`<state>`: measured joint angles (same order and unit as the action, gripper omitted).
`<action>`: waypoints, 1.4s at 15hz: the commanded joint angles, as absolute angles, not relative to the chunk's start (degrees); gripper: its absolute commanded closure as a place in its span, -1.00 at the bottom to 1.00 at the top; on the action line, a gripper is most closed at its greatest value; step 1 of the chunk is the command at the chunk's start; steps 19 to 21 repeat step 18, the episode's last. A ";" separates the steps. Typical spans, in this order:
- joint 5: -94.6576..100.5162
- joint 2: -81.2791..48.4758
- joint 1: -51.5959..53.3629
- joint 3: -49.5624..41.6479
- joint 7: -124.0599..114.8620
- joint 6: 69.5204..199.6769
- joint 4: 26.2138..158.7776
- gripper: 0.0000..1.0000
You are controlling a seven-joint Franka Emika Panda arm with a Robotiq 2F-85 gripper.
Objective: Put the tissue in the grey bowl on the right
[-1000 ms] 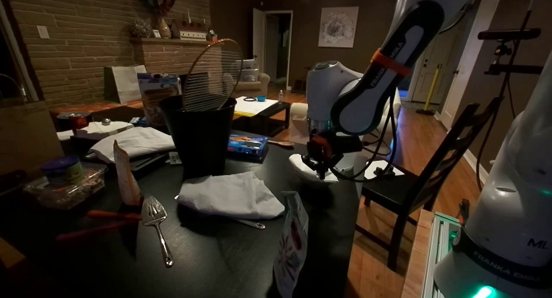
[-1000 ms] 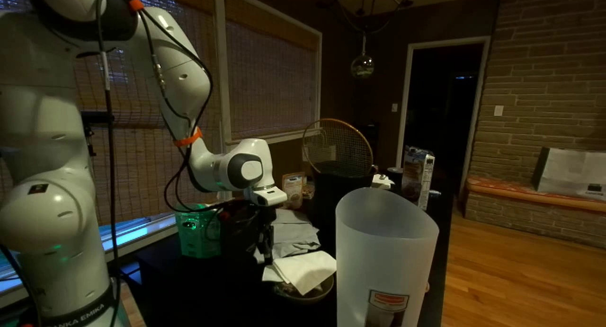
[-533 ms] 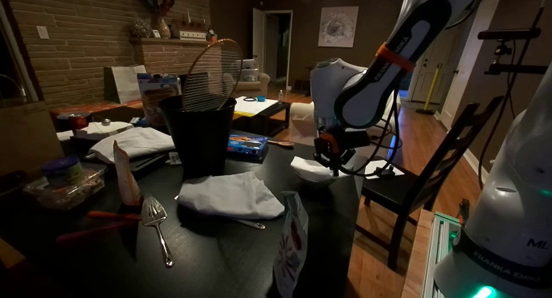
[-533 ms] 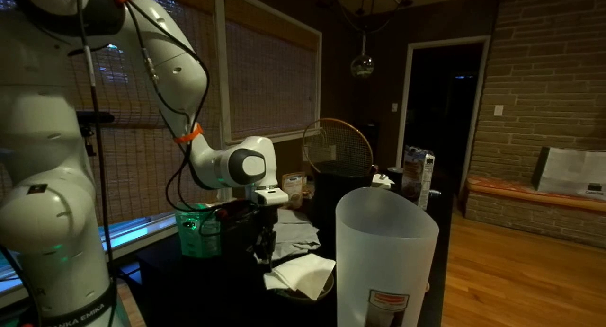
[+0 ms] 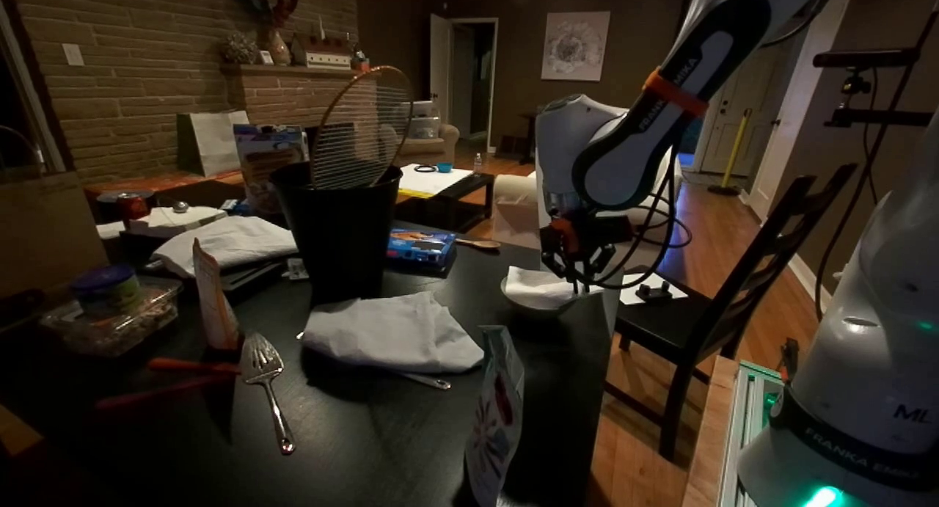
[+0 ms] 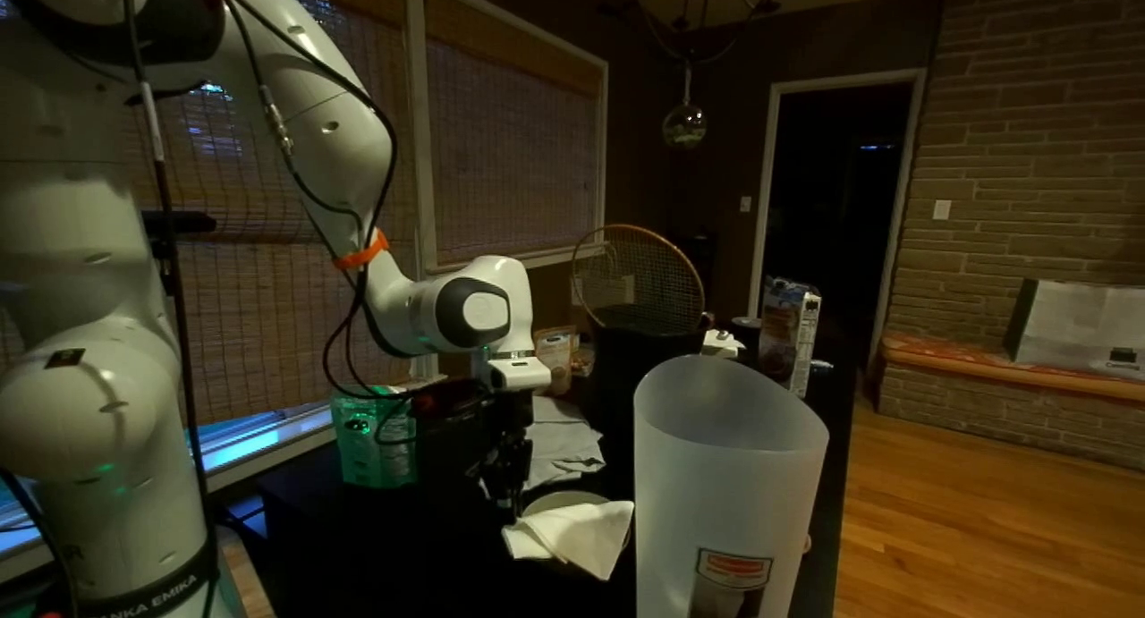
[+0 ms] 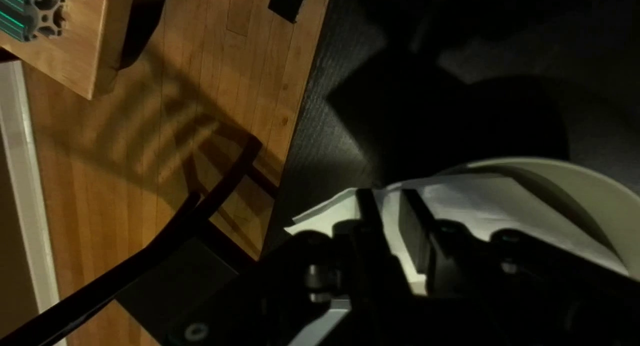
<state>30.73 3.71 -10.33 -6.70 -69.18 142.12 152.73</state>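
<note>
The claw (image 7: 388, 198) is hanging, jaws apart, over the rim of the grey bowl (image 7: 600, 196), while the tissue (image 7: 467, 201) is running lengthwise beneath them, mostly in toward the bowl's middle, one end jutting out past the rim.

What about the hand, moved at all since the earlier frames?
Yes. In an exterior view the hand has shifted toward the picture's right, farther from the black bucket, which shows in the same spot throughout.
</note>
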 commanded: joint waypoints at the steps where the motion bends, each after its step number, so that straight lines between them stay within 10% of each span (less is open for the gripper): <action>1: 29.00 5.46 -9.73 -6.46 -67.57 148.02 153.37 -0.02; 8: 12.25 9.19 -4.34 -4.59 -43.49 160.70 156.34 -1.00; 17: -15.18 13.67 19.10 -19.36 -5.00 157.71 157.27 -1.00; 21: -14.15 11.05 11.04 -11.08 -10.66 159.49 157.09 -1.00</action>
